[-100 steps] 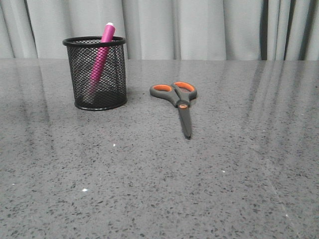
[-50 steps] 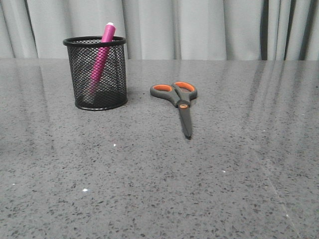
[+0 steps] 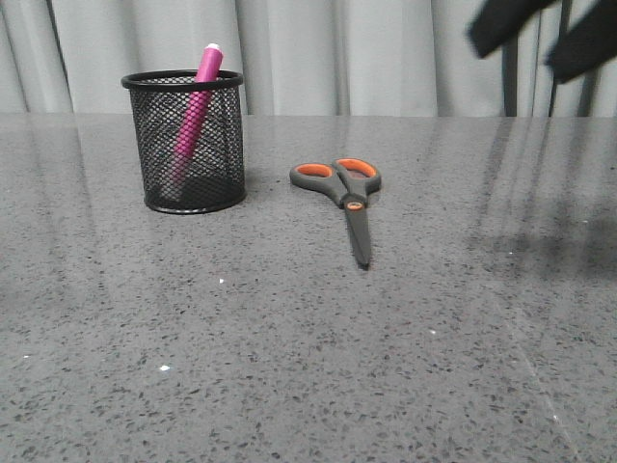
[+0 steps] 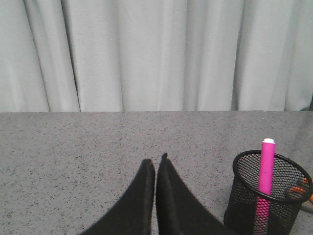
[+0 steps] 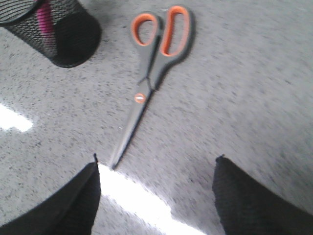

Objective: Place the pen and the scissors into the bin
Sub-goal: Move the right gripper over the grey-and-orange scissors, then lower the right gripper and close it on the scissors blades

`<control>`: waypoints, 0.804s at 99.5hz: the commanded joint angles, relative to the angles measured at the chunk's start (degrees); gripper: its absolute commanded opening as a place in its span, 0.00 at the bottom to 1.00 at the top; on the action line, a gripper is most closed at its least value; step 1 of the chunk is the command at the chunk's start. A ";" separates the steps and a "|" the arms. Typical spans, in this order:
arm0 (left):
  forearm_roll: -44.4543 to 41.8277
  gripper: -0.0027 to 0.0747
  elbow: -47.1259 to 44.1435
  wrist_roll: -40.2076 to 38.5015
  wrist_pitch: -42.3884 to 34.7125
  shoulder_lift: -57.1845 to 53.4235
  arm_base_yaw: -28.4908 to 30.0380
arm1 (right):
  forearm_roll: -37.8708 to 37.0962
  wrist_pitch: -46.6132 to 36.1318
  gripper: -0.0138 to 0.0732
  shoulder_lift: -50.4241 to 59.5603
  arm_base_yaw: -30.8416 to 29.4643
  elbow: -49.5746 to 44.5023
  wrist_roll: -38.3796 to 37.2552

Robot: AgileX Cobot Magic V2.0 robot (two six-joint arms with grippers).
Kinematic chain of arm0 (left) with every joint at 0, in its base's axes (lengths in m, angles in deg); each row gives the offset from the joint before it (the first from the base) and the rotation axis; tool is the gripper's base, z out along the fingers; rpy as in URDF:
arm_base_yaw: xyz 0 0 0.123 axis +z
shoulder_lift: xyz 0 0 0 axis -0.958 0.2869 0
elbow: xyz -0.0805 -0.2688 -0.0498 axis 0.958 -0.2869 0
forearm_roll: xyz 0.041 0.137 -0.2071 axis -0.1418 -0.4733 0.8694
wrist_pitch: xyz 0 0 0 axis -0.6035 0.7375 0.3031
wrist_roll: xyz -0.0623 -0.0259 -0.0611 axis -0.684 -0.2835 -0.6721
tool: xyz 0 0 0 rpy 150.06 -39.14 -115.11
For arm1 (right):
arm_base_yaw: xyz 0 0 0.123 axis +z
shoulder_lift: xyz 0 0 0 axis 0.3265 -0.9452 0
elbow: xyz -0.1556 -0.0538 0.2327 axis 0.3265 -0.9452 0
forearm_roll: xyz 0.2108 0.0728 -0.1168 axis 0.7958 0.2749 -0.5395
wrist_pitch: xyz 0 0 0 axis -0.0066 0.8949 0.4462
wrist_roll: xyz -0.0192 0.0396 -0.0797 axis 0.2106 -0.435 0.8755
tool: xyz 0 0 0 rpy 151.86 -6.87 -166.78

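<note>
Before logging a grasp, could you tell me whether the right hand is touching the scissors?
Apart. The right wrist view shows the open right hand away from the scissors, with bare table between.

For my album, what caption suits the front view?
Pink pen already in the mesh cup, scissors flat on the table.

Glossy speckled stone-like table [image 3: 289,367], black wire-mesh bin [image 3: 183,145], perhaps metal.

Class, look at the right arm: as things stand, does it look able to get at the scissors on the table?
Probably yes. The right gripper is open and moving to the right of the scissors, which lie flat, apart from the bin, with nothing covering them.
</note>
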 commanded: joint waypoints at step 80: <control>1.69 0.01 1.54 -0.22 -5.43 -0.21 0.15 | -17.25 12.39 0.67 -34.52 10.59 34.38 -18.28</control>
